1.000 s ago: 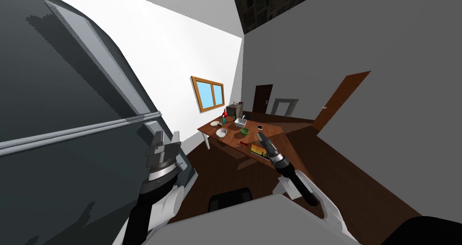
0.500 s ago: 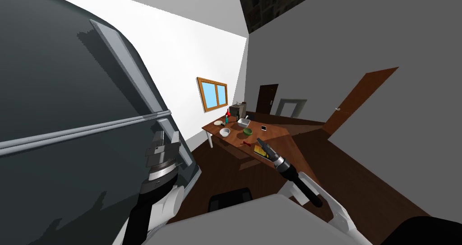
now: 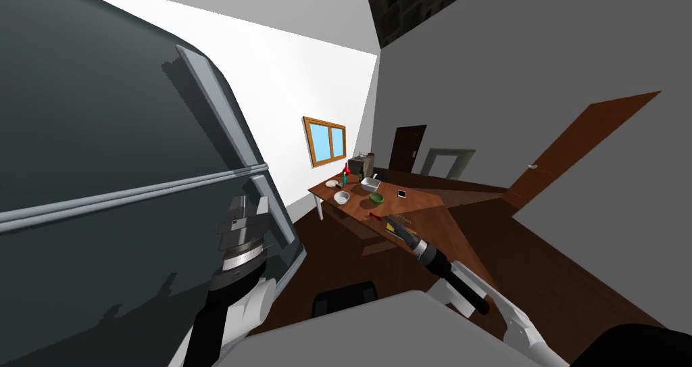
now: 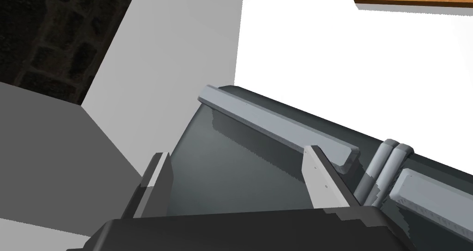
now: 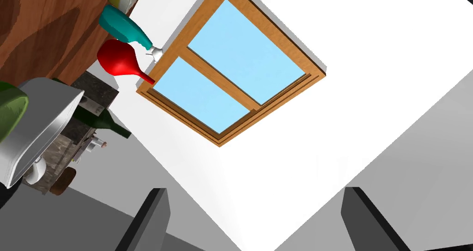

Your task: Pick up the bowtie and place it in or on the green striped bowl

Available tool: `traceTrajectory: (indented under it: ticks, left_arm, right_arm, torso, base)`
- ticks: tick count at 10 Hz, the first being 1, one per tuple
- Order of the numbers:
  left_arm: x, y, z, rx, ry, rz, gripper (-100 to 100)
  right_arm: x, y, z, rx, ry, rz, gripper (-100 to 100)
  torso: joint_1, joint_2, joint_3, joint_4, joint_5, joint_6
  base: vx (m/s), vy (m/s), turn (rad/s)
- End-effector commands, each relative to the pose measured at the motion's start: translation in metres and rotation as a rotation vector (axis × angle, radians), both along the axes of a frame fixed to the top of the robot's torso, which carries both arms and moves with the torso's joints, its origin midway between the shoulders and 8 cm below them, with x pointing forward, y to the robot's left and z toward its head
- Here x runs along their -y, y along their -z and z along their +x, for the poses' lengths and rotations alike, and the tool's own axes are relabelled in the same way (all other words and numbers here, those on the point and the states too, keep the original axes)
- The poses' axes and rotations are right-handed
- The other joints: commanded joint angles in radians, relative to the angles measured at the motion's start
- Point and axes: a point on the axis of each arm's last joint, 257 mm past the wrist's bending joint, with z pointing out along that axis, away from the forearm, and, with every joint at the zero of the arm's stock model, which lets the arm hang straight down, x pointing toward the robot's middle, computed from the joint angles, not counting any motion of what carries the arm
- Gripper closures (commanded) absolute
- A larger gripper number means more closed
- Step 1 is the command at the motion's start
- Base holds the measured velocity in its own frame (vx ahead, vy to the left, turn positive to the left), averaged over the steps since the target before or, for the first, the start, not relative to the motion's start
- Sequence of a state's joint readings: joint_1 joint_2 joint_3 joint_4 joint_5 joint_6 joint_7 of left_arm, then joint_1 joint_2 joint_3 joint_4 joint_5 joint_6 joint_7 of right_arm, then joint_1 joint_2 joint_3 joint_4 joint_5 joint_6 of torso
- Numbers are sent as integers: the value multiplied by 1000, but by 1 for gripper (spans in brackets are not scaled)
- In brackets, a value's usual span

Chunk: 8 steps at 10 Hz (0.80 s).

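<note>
While the left gripper (image 3: 249, 206) hangs at the lower left of the head view, fingers spread wide and empty, it sits close to the dark grey fridge (image 3: 101, 147). In the left wrist view the fridge's pale bar handles (image 4: 277, 123) run just past its fingertips. Open dark wood floor (image 3: 338, 255) lies at centre between the fridge's lower corner and the wooden bench (image 3: 419, 204). More floor spreads right toward a brown door (image 3: 588, 147). The bench's near edge runs on a slant and ends in a corner at centre right. The right gripper (image 3: 397, 224), also wide open and holding nothing, reaches up from the lower right. Its tip overlaps the bench's near edge at a yellow book (image 3: 390, 228), whose cover marks are too small to read. The red bowtie (image 3: 374, 215) lies flat on the bench just left of that tip, apart from it. The green bowl (image 3: 376, 198) stands just above the bowtie in the picture, between a white bowl (image 3: 342, 197) and a phone (image 3: 401, 194). In the right wrist view the fingers point toward a wood-framed window (image 5: 231, 68), with a white tub (image 5: 37, 123) and a red bottle (image 5: 120, 61) off to one side.
</note>
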State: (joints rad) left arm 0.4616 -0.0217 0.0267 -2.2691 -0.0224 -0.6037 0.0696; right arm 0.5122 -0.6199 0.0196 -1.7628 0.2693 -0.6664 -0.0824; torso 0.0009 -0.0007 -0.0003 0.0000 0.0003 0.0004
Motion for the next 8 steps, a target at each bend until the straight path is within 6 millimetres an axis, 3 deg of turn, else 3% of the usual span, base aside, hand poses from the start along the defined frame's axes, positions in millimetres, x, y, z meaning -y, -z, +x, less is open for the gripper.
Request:
traceTrajectory:
  ticks: [1, 5, 7, 8]
  left_arm:
    - [0, 0, 0, 0, 0, 0, 0]
    - [0, 0, 0, 0, 0, 0, 0]
    - [0, 0, 0, 0, 0, 0, 0]
    - [0, 0, 0, 0, 0, 0, 0]
  right_arm:
    - [9, 26, -7, -61, -22, -66, -100]
    - [40, 84, -26, -198, -39, -194, -100]
    - [49, 93, -29, -223, -24, -202, -100]
    - [61, 112, -40, -272, -46, -265, -100]
  torso:
    - [0, 0, 0, 0, 0, 0]
    - [0, -1, -1, 0, 0, 0]
    - [0, -1, -1, 0, 0, 0]
    - [0, 0, 0, 0, 0, 0]
  base:
    - [11, 33, 172]
    - [22, 30, 123]
    - [18, 18, 30]
    - [29, 32, 161]
